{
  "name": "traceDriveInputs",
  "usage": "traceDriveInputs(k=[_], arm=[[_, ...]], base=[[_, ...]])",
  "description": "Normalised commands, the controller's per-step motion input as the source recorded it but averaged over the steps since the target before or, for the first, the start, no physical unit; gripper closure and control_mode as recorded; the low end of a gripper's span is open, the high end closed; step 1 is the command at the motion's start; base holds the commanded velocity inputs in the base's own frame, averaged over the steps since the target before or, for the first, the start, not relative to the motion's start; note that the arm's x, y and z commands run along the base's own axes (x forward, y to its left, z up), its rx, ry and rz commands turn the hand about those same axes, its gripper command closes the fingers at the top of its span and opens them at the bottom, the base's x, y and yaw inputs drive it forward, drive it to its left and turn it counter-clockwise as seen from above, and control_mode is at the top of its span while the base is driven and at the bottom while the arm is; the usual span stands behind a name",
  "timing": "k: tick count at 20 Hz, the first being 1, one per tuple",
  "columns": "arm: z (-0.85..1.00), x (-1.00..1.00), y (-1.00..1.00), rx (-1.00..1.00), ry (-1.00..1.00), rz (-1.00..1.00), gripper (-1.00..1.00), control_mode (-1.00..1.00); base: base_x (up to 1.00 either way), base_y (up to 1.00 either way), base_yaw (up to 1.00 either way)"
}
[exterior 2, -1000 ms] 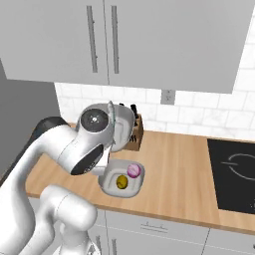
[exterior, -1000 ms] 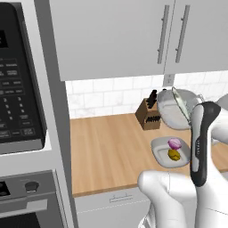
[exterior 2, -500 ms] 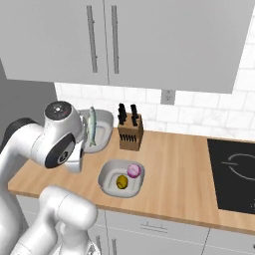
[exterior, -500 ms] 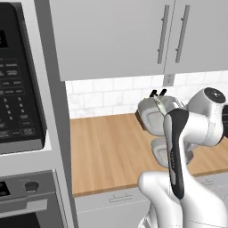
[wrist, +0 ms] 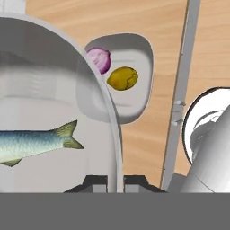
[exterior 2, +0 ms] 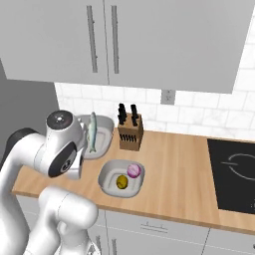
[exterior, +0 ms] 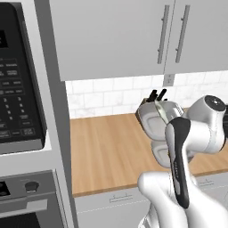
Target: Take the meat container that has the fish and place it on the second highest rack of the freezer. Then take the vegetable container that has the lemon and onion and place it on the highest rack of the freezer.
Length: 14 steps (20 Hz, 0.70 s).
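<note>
My gripper [wrist: 115,183] is shut on the rim of the meat container [wrist: 49,103], holding it tilted in the air above the counter. The silvery-green fish [wrist: 36,141] lies inside it. From the right base view the meat container [exterior 2: 102,138] hangs beside the knife block, with the fish [exterior 2: 92,130] standing on end. From the left base view the meat container [exterior: 156,119] sits partly behind my forearm. The vegetable container [exterior 2: 122,178] rests on the counter with the onion [exterior 2: 134,171] and the lemon [exterior 2: 121,182]. Its tray [wrist: 134,94], onion [wrist: 99,59] and lemon [wrist: 122,78] also appear beyond the held rim. The freezer is out of view.
A wooden knife block [exterior 2: 130,132] stands by the tiled wall behind both containers. A black cooktop [exterior 2: 234,172] is set into the counter at the right. Grey wall cabinets [exterior 2: 114,40] hang overhead. The black oven and microwave column [exterior: 22,111] stands at the left end of the counter.
The arm has swung the held meat container leftward, from above the vegetable container to beside the knife block. The elbow has folded over. The vegetable container has not moved.
</note>
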Motion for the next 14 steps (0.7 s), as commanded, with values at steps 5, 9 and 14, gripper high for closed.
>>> traceDriveInputs(k=[5,9,14], arm=[[0.0,-0.44,0.01,0.0,-0.07,0.0,1.0,-1.0],[0.0,-0.67,0.03,0.0,-0.09,-0.01,1.0,-1.0],[-0.11,-0.36,0.11,0.0,-0.06,-0.01,1.0,-1.0]], base=[[0.0,0.0,0.0],[0.0,0.0,0.0],[0.0,0.0,0.0]])
